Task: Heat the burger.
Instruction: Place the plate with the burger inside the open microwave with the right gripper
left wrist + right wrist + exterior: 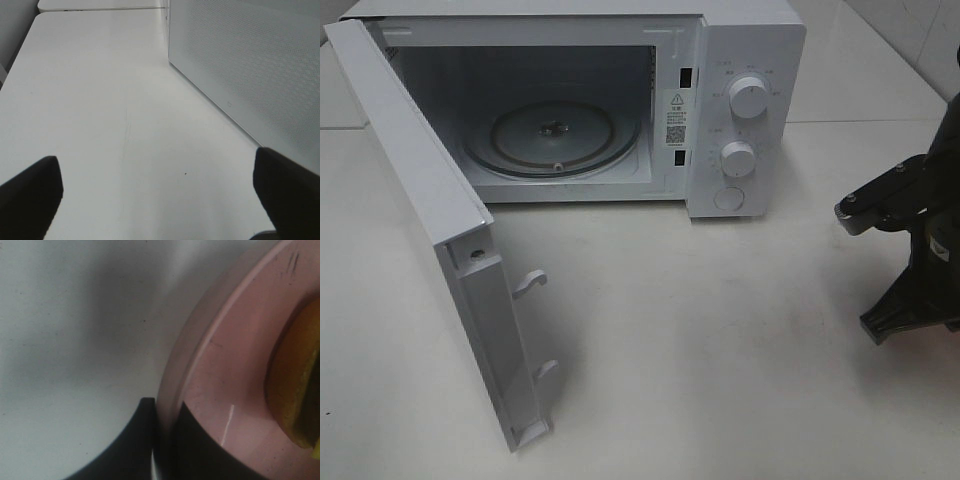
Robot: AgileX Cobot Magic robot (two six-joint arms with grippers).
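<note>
The right pincer [164, 415] is clamped on the rim of a pink plate [225, 350]. The burger [295, 385] sits on that plate, just past the pincer. Only a thin slice of its brown bun shows, so I cannot tell which way it points or stands. The left pincer [157, 167] is wide apart over the white worktop [100, 100], beside the microwave [745, 60]. Farther back, its door [420, 190] hangs open and a round glass tray [555, 135] shows inside.
</note>
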